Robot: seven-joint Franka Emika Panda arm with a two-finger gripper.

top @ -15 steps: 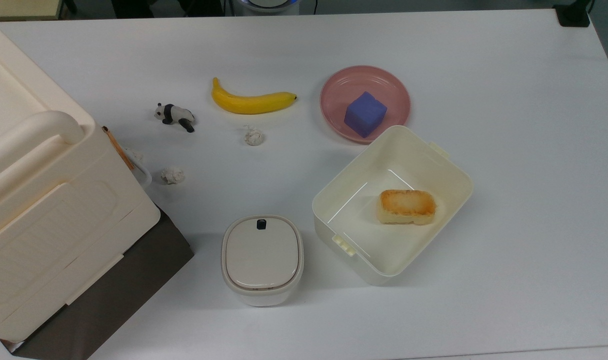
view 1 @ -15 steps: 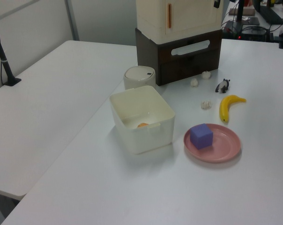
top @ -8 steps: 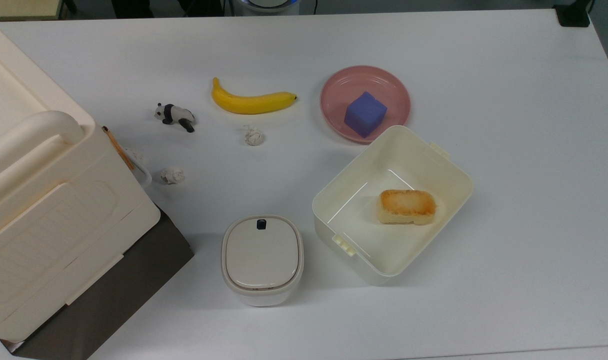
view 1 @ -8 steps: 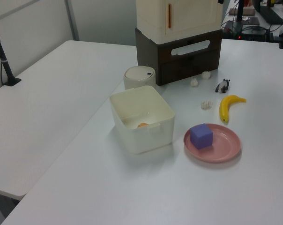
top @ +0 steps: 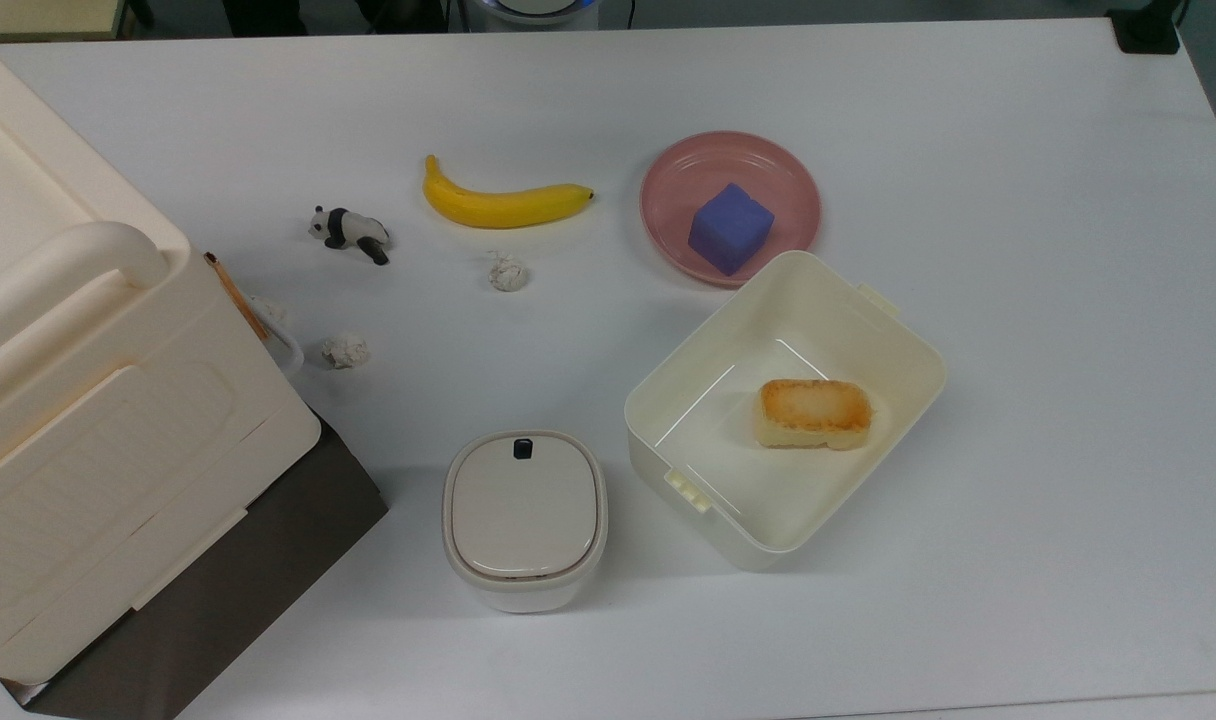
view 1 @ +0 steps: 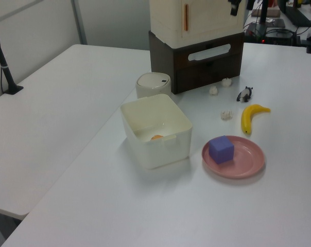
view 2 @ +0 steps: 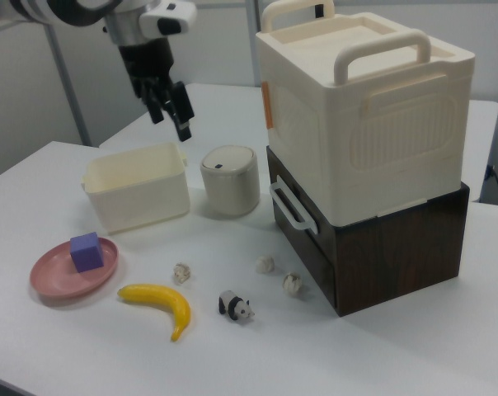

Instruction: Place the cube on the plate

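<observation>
Right view: the gripper (view 2: 171,109) hangs high above the white table (view 2: 59,157), its two black fingers (view 2: 183,107) spread apart with nothing between them, pointing down over the cream rectangular tub (view 2: 136,186). It is well apart from the cube and the plate.

The blue-purple cube (view 2: 86,251) sits on the pink plate (view 2: 55,280), toward the side nearest the tub. In the top view the cube (top: 730,228) rests inside the plate's (top: 668,185) raised rim, and the tub's (top: 668,395) corner reaches just beside the plate's lower edge. A toasted yellow-brown bread-like block (top: 814,412) lies on the tub's floor. In the left view the cube (view 1: 221,149) stands on the plate (view 1: 248,163), toward the left view's left.

To the top view's left of the plate lies a yellow banana (top: 503,203), and farther left a small panda figure (top: 349,231). Two crumpled white balls (top: 507,272) (top: 345,350) lie below them. A round-cornered cream canister with a closed lid (top: 524,515) stands just beside the tub at the top view's left. A large cream box with handles (view 2: 364,107) sits on a dark brown drawer unit (view 2: 381,247) at the right view's right.
</observation>
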